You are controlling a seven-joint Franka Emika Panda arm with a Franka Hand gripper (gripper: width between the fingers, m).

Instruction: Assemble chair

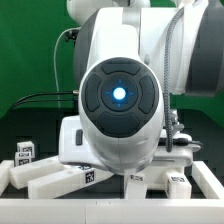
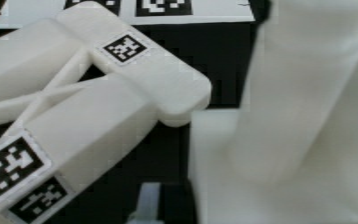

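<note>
In the wrist view a white chair part (image 2: 87,110) made of crossed bars with black-and-white tags lies slanted on the black table. A broad, blurred white part (image 2: 309,120) stands very close to the camera beside it. One grey fingertip (image 2: 153,203) shows at the frame's edge between the two, and the other finger is hidden. I cannot tell whether the gripper holds the blurred part. In the exterior view the arm's body (image 1: 120,95) fills the middle and hides the gripper. White chair parts (image 1: 62,180) with tags lie on the table below the arm.
More white tagged parts lie at the exterior view's left (image 1: 25,152) and right (image 1: 178,185). A green backdrop is behind. In the wrist view, what looks like the marker board (image 2: 202,10) with two tags lies beyond the crossed part.
</note>
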